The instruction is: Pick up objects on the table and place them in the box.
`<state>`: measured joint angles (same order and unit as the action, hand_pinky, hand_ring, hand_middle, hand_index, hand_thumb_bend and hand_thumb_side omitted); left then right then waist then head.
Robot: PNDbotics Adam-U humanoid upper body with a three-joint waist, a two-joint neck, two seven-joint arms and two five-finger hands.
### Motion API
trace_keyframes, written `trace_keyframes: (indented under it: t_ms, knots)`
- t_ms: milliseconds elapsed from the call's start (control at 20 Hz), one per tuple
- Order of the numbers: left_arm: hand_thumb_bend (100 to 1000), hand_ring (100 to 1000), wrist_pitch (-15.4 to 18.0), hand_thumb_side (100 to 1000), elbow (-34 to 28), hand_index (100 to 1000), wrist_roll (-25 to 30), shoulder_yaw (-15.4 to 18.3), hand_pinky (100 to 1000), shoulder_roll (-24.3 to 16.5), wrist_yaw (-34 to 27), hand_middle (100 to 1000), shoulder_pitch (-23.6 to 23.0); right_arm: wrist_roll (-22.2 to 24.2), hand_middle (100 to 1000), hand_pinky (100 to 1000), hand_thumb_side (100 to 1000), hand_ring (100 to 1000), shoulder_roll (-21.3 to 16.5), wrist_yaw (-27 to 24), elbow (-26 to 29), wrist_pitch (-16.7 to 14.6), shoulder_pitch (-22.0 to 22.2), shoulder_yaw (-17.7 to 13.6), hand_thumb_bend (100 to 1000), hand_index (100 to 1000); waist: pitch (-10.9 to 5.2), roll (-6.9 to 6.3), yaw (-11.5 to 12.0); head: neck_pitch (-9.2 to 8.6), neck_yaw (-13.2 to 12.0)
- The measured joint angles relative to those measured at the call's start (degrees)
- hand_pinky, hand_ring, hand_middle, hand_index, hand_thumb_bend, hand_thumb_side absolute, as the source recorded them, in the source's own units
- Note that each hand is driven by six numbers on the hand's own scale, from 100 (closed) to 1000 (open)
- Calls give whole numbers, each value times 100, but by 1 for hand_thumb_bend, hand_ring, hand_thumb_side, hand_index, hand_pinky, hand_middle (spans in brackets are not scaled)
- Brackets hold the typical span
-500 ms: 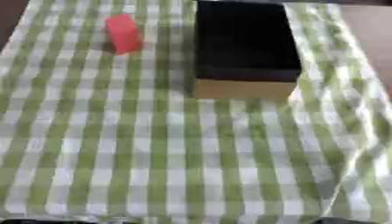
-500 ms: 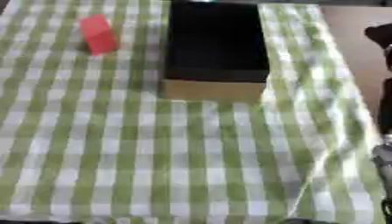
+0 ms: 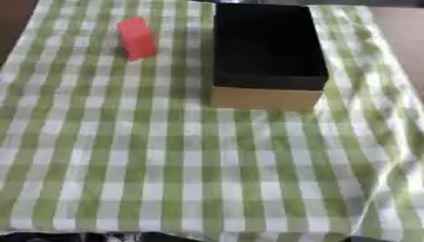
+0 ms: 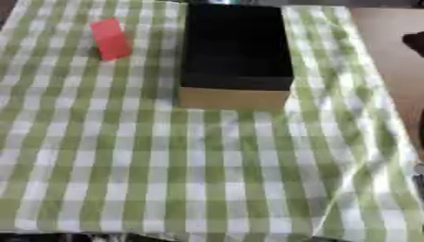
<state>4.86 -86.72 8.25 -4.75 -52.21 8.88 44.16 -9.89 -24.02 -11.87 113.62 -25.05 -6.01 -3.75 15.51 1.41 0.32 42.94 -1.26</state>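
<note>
We take the box [image 3: 267, 47] as our landmark. The red block [image 3: 136, 38] stands to its left, well apart from it, near the far left part of the green checked cloth [image 3: 165, 165] that covers the table. It looks like a small upright block, leaning a little, with nothing touching it. The box is open on top, dark inside, with a tan front wall facing us, and we see nothing lying in it yet.

Neither of our hands shows in either view, so we cannot tell whether the fingers are spread or curled. A dark shape sits at the right edge of the right eye view, but we cannot make out what it is.

We judge the step in hand to be the reach for the block. The left hand seems the natural choice, since the block lies left of the box. We should come down from above, close across its narrow sides, lift clear of the box's left wall, then release over the dark inside.
</note>
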Motion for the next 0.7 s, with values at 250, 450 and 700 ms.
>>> trace_keyframes:
  t_ms: [250, 450, 700]
  knots:
    - [158, 695, 189, 807, 504, 890, 309, -116, 701, 160, 414, 743, 332, 50, 611, 821, 869, 704, -1, -9, 0, 15, -5, 30, 100, 818, 6, -33, -28, -129, -8]
    - [183, 711, 309, 805, 866, 903, 529, -177, 706, 265, 764, 757, 558, 72, 611, 821, 870, 705, -1, -9, 0, 24, -12, 60, 100, 818, 11, -38, -51, -228, -7]
    - [206, 716, 530, 812, 1389, 910, 733, -251, 704, 507, 1212, 762, 981, 103, 610, 822, 871, 705, -1, -8, 0, 38, -60, 98, 100, 817, 83, -54, -110, -294, -11]
